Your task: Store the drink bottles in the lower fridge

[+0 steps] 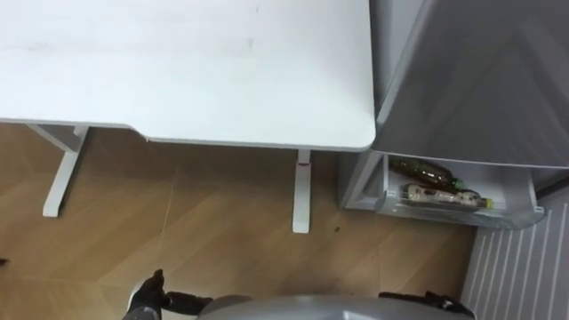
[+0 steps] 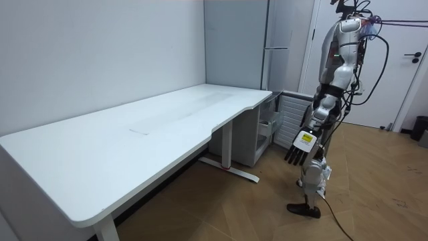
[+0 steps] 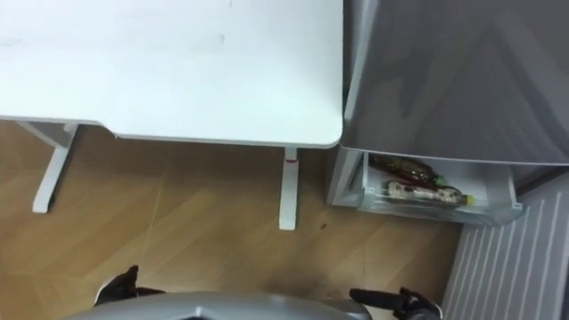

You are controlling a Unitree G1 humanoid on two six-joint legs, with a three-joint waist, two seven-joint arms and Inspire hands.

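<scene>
Two bottles (image 1: 425, 167) lie in the open drawer (image 1: 462, 216), labels unreadable. Left hand (image 2: 297, 148) hangs empty, fingers relaxed. Right hand (image 3: 413, 305) is cut off; fingers cannot be told.

silver-white body, black robot hand (image 2: 295, 156)
</scene>
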